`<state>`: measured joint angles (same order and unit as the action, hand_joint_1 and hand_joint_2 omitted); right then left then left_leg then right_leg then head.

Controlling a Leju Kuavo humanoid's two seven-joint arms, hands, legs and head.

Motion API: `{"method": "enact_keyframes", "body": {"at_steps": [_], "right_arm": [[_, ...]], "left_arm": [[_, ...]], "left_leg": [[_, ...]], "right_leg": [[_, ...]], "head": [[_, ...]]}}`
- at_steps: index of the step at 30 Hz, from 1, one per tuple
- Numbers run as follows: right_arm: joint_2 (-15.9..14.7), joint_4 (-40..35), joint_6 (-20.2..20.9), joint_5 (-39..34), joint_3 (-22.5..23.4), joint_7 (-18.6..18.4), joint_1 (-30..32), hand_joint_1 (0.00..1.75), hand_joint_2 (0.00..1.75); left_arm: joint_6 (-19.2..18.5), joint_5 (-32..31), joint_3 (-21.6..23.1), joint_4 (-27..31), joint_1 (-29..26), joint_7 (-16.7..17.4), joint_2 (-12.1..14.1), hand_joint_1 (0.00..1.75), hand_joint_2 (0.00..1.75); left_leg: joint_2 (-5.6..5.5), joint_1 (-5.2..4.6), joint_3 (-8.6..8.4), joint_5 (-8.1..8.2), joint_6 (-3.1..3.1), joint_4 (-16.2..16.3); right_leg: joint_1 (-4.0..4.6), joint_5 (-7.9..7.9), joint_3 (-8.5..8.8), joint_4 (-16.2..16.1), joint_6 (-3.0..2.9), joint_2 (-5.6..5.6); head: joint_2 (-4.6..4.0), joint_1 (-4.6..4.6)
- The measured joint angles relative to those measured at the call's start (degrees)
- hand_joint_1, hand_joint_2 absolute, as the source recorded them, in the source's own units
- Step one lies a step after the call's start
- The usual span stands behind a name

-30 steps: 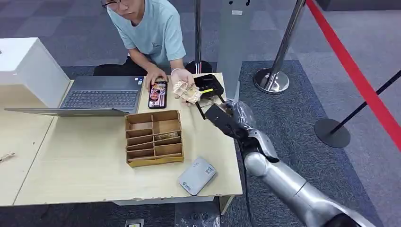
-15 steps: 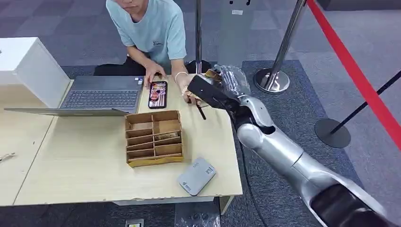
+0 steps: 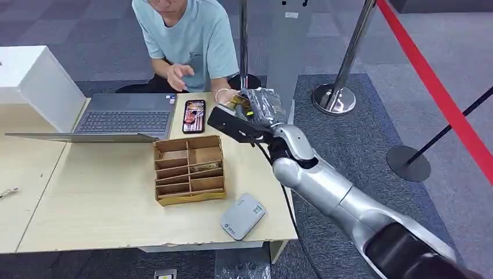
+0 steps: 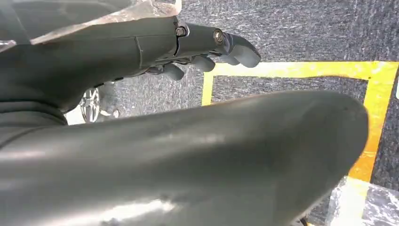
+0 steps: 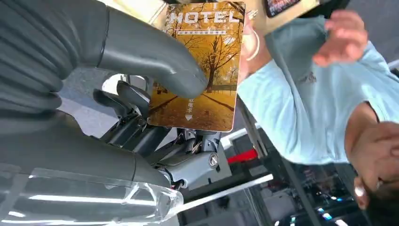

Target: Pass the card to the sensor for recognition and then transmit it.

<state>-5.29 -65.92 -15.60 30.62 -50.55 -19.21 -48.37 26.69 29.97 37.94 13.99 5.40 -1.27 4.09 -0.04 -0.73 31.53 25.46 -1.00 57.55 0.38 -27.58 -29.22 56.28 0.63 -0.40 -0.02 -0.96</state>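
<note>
Half done, I judge: my right hand [image 5: 155, 89] pinches the orange hotel card [image 5: 200, 66] (handover pending) near the person [image 3: 189, 40].

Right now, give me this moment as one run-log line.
right hand: holds hotel card | card: raised toward person | left hand: holding nothing, over floor | reader: on table

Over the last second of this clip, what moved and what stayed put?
The right hand, gripping the yellow hotel card, swung from the table's right edge up and left toward the seated person. That person's hand lifted off the black smartphone. The brown cardboard divider tray, grey laptop and grey card reader stayed put.
</note>
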Motion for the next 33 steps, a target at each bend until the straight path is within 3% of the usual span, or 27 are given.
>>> {"method": "enact_keyframes", "body": {"at_steps": [6,7,8,17,33], "right_arm": [[0.72,2.47,-0.44,0.07,-0.94,0.26,0.42,1.75,1.75],[0.81,2.76,-0.44,0.09,-1.07,0.26,0.46,0.73,1.75],[0.83,2.97,-0.44,0.09,-1.23,0.29,0.46,0.0,1.75],[1.25,5.09,-2.87,2.8,-1.42,0.22,1.21,0.0,1.75],[1.27,5.38,-2.73,4.29,-1.38,-0.26,1.57,0.0,1.75]], "left_arm": [[0.04,0.02,0.59,0.0,-0.03,0.04,0.0,0.0,0.0],[0.04,0.0,0.74,0.0,-0.03,0.04,0.0,0.0,0.0],[0.04,0.02,0.83,0.0,-0.03,0.04,0.0,0.0,0.0],[0.07,0.53,1.22,0.0,-0.12,0.22,0.0,0.0,0.0],[0.07,1.18,1.31,0.0,-0.11,0.02,0.0,0.0,0.0]], "left_leg": [[0.0,0.0,0.0,0.0,0.0,0.0],[0.0,0.0,0.0,0.0,0.0,0.0],[0.0,0.0,0.0,0.0,0.0,0.0],[0.01,0.0,0.0,0.0,0.0,0.0],[0.01,0.0,-0.01,0.0,0.0,0.0]], "right_leg": [[0.0,0.0,-0.01,0.0,0.0,0.0],[0.0,0.0,-0.01,0.0,0.0,0.0],[0.0,0.0,-0.01,0.0,0.0,0.0],[0.0,0.0,-0.01,0.0,0.0,0.0],[0.0,0.0,-0.01,0.0,0.0,0.0]], "head": [[0.0,0.0],[0.0,0.0],[0.0,-0.02],[0.0,0.0],[0.0,0.0]]}}
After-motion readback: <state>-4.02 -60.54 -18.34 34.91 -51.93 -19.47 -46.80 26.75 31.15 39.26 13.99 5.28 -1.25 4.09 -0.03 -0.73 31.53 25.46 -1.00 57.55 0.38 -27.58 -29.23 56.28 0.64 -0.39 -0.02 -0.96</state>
